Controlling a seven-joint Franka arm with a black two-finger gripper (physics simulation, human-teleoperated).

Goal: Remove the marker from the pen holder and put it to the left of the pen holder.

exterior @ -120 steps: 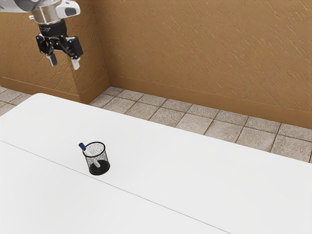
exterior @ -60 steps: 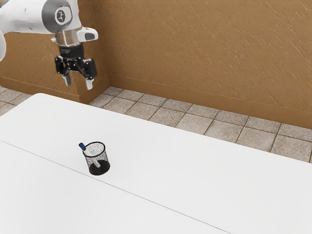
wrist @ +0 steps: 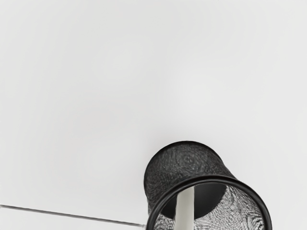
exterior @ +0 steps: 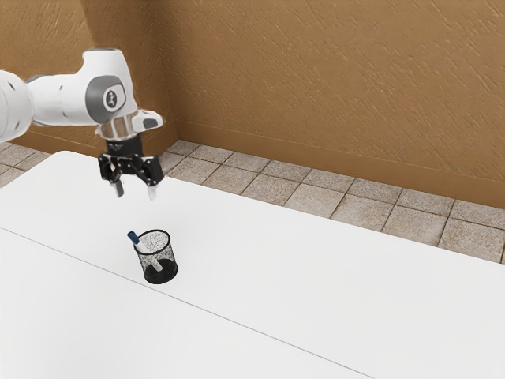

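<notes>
Two fingers stand wide and empty on the black gripper (exterior: 136, 191), now lowered nearer the black wire-mesh pen holder (exterior: 168, 259); the white, blue-capped marker (exterior: 133, 237) still leans inside, so grasping it probably comes next.

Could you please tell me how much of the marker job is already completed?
Nothing looks done: the marker leans inside the pen holder, its blue end above the rim. In progress, probably, is the approach: the hand hovers open and empty, higher than the holder. Left: grip the marker, lift it out, place it left of the holder.
</notes>
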